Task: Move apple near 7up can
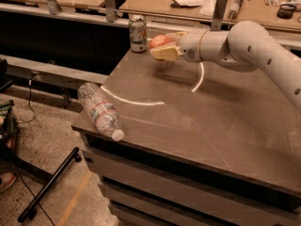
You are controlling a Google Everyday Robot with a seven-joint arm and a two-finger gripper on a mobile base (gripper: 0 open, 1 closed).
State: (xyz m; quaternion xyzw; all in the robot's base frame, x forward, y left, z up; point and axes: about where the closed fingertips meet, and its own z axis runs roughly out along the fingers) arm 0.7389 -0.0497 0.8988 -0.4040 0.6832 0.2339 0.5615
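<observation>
The apple point(160, 42) is red-orange and held in my gripper point(164, 47), a little above the table near its far left corner. The gripper reaches in from the right on a white arm and is shut on the apple, with pale fingers point(165, 53) under and beside it. The 7up can point(138, 33) stands upright at the table's far left corner, just left of the apple with a small gap between them.
A clear plastic bottle point(99, 110) lies on its side at the table's point(211, 126) left front edge, partly overhanging. A wooden bench with clutter runs behind. A black stand leg point(47, 187) lies on the floor at lower left.
</observation>
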